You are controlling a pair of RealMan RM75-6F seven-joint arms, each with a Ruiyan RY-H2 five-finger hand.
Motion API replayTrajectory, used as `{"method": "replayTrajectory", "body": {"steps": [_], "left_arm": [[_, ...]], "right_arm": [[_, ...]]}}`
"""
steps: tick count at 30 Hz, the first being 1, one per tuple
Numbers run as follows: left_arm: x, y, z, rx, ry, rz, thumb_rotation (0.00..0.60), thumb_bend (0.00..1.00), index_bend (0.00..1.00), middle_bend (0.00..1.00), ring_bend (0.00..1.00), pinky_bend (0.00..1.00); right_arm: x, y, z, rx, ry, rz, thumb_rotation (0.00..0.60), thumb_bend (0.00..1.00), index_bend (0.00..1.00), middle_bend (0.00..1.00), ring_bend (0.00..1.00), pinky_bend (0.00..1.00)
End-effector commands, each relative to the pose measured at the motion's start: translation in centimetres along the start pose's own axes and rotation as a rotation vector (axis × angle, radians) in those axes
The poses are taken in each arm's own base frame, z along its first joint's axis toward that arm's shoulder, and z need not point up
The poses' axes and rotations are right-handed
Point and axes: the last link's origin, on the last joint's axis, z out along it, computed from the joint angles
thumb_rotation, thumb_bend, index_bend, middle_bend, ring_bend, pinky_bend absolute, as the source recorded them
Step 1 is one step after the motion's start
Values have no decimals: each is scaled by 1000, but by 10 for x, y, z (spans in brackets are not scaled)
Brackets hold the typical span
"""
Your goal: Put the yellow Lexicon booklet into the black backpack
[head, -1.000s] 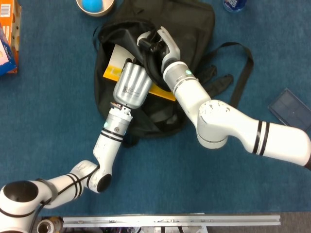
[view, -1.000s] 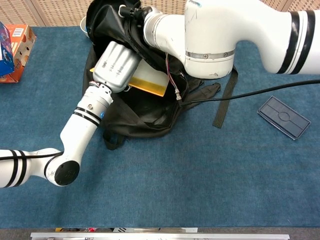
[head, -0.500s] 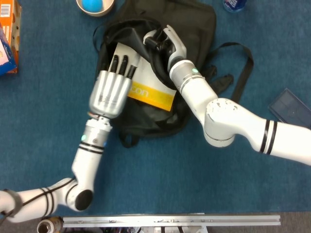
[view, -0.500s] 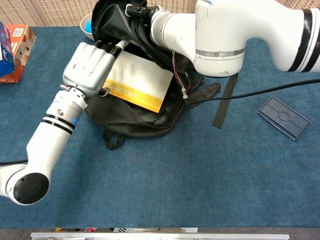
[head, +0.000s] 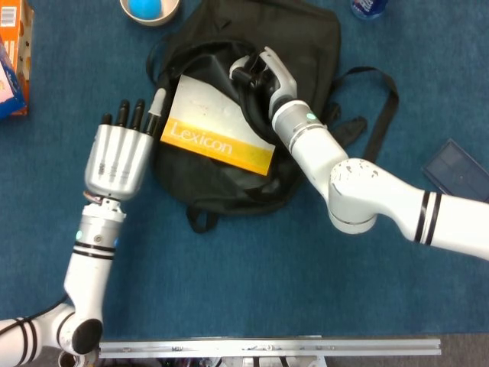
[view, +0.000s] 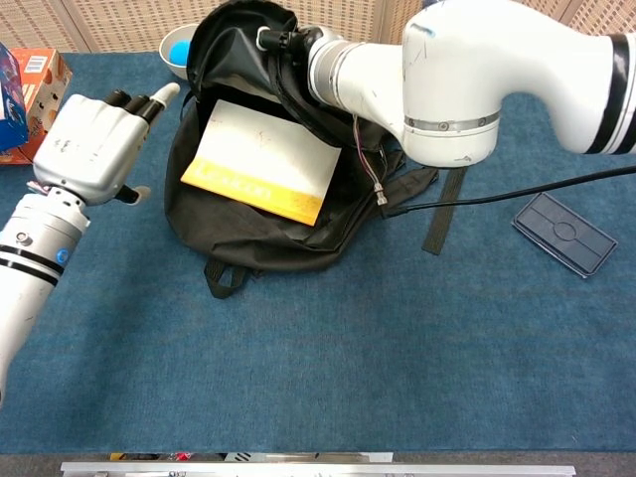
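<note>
Lexicon booklet [head: 216, 136] lies half-pocketed; left hand [head: 118, 157] flat alongside.

The right hand [head: 256, 69] crowds the backpack [head: 306, 46] mouth; bare carpet [head: 244, 283] lies nearer.

Bowl [head: 150, 9] holding blue ball [head: 144, 6], orange box [view: 42, 87], dark tray [view: 564, 233]

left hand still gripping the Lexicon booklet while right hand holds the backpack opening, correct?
Not quite. The left hand holds nothing: the head view shows it off to the side of the black backpack, clear of the Lexicon booklet. The right hand does hold the opening.
</note>
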Motion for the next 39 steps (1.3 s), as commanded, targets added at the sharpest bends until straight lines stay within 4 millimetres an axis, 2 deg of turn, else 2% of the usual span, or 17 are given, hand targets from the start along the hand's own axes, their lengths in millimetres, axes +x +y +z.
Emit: {"method": "replayTrajectory", "body": {"steps": [1, 5, 9, 16, 19, 20, 28, 39], "left_arm": [[0, -6, -5, 8, -5, -7, 600, 92, 31, 248, 237, 537], [2, -13, -7, 21, -1, -16, 600, 92, 30, 248, 237, 536], [4, -20, -9, 39, 2, -26, 600, 92, 31, 248, 237, 535], [4, -30, -10, 61, -3, -28, 600, 92, 31, 248, 237, 529], [3, -33, -10, 70, -7, -31, 600, 92, 31, 248, 237, 529], [3, -34, -10, 72, -8, -33, 600, 92, 31, 248, 237, 529], [4, -37, -10, 76, -4, -31, 600, 92, 31, 248, 237, 524], [5, -39, -10, 78, -5, -32, 600, 92, 31, 248, 237, 514]], "right_arm": [[-2, 4, 0, 0, -17, -38, 600, 882, 574, 580, 578, 837], [-4, 12, -2, -10, -57, -79, 600, 813, 544, 513, 498, 731], [-7, 20, -4, -27, -121, -147, 600, 718, 426, 422, 401, 588], [-3, 26, -8, -60, -234, -267, 600, 313, 100, 223, 181, 274], [3, 24, -9, -60, -264, -299, 600, 169, 5, 160, 120, 181], [4, 22, -10, -59, -273, -299, 600, 130, 0, 145, 107, 165], [19, 6, -18, -29, -328, -349, 600, 2, 0, 69, 42, 68], [41, -1, -30, 6, -339, -399, 600, 0, 0, 0, 0, 0]]}}
